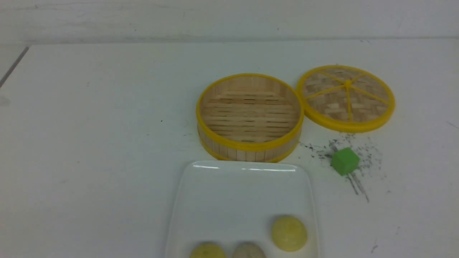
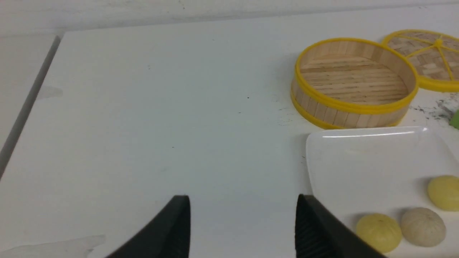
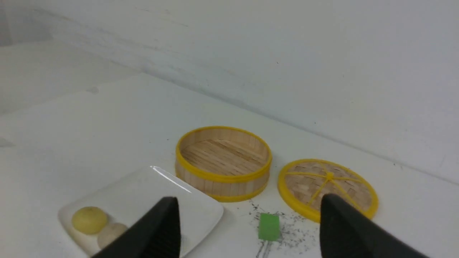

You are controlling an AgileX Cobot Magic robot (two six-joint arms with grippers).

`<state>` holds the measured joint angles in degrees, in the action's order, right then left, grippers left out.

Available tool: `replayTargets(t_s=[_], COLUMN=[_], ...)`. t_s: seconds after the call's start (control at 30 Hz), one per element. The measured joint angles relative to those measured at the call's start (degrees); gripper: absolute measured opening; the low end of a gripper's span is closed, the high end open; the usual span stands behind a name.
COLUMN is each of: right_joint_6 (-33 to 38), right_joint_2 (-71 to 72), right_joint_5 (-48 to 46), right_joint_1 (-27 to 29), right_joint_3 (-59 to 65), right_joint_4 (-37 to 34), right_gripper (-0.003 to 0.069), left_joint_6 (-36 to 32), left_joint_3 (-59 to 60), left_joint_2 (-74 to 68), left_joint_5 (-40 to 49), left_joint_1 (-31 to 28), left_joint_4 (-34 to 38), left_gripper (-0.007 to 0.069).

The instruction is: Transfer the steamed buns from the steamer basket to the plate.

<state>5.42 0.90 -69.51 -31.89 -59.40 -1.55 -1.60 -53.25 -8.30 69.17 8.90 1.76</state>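
Round yellow-rimmed bamboo steamer basket (image 1: 247,153) sits empty; three small dome-shaped steamed buns (image 1: 289,233), two pale yellow, one greyish, lie on the glossy white rectangular plate (image 1: 244,167). Left gripper (image 2: 242,200) and right gripper (image 3: 249,200) both gape wide, holding nothing. Transfer looks not yet started; next likely closing both grippers.
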Motion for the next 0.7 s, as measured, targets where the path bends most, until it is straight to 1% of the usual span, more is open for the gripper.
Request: replayTargets(t_s=[0.1,0.17,0.2,0.27,0.3,0.4,0.5,0.63,0.67,0.7], right_joint_6=[-0.2,-0.1,0.0,0.9,1.4,3.5,8.0,11.5,13.0,13.3], right_joint_2=[1.0,0.9,0.9,0.9,0.9,0.9,0.9,0.9,0.8,0.8], right_joint_5=[-2.6,-2.6,-2.6,-2.6,-2.6,-2.6,-2.2,4.0,7.9,8.9], right_joint_1=[0.1,0.2,0.2,0.4,0.6,0.6,0.6,0.6,0.6,0.6], right_joint_3=[2.2,4.2,5.1,7.7,8.8,11.6,17.4,23.8,26.7,27.3], right_joint_4=[-1.3,-4.4,-5.3,-9.8,-10.6,-12.7,-14.0,-14.1,-14.2,-14.2], right_gripper=[0.0512,0.0512,0.0512,0.0512,0.0512,0.0512,0.0512,0.0512,0.0510,0.0509], left_joint_6=[-0.4,-1.0,-1.1,-1.3,-1.3,-2.2,-3.2,-4.9,-5.6,-5.8], left_joint_3=[0.0,-0.1,-0.1,-0.8,-0.8,-0.5,1.0,4.8,7.9,8.3], left_joint_2=[4.9,8.7,9.4,10.0,10.0,10.0,10.0,10.0,10.0,10.0], left_joint_5=[1.7,1.7,1.7,1.7,1.7,1.7,1.8,-0.8,-4.1,-4.4], left_joint_1=[0.0,0.0,0.0,0.0,0.0,0.0,0.0,0.0,0.0,0.0], left_joint_4=[1.1,1.2,1.1,1.0,1.1,1.8,2.3,2.8,3.5,3.5], left_gripper=[0.0410,0.0410,0.0410,0.0410,0.0410,0.0405,0.0384,0.0365,0.0358,0.0358])
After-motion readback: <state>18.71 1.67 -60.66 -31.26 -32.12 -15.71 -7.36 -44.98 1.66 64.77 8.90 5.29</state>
